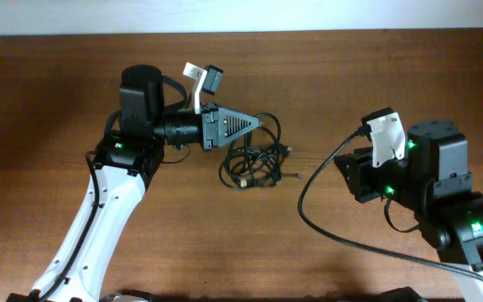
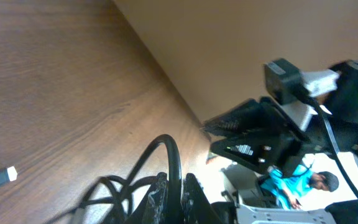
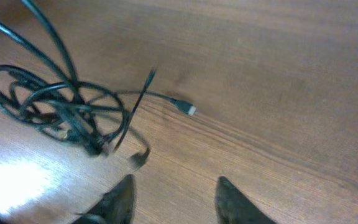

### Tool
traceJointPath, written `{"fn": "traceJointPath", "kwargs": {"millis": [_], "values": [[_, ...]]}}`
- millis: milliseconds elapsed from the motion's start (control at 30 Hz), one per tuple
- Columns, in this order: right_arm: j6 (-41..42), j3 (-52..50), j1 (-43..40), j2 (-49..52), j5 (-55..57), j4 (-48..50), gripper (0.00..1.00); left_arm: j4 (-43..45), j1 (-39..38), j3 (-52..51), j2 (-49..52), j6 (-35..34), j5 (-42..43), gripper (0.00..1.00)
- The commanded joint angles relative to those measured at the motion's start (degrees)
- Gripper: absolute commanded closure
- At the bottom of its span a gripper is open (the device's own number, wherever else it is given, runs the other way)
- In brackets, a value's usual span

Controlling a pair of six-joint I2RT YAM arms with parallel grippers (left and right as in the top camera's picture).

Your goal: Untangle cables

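The cables (image 1: 253, 159) hang in a loose black tangle over the middle of the table, with small plugs at their ends. My left gripper (image 1: 256, 123) sits at the tangle's upper edge, shut on one cable loop (image 2: 174, 158) that rises between its fingers (image 2: 160, 193). A free plug end (image 2: 8, 175) hangs to its right. My right gripper (image 3: 174, 185) hangs open to the right of the tangle (image 3: 61, 112), with bare wood between its fingertips. One plug (image 3: 186, 108) points toward it.
A thicker black arm cable (image 1: 309, 210) curves over the table from the right arm toward the front right. The wooden table (image 1: 57, 84) ends at a pale wall edge along the back.
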Motion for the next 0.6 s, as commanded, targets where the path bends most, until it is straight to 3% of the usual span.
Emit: {"fn": "traceJointPath", "kwargs": {"millis": [0,233,367,567], "values": [[-1.9,0.5,0.0,2.1,-1.9,-1.1,0.53,1.6,0.3,0.6,0.0,0.7,4.7,1.00],[-16.3,0.5,0.0,7.1,-21.9,-2.2,0.53,9.3,0.3,0.6,0.0,-3.4,6.1,1.00],[-19.7,0.5,0.0,10.2,-27.5,-2.1,0.53,11.0,0.3,0.6,0.0,-3.7,5.9,1.00],[-22.3,0.5,0.0,13.4,-31.6,-1.2,0.53,19.7,0.3,0.6,0.0,-9.5,5.7,1.00]]}}
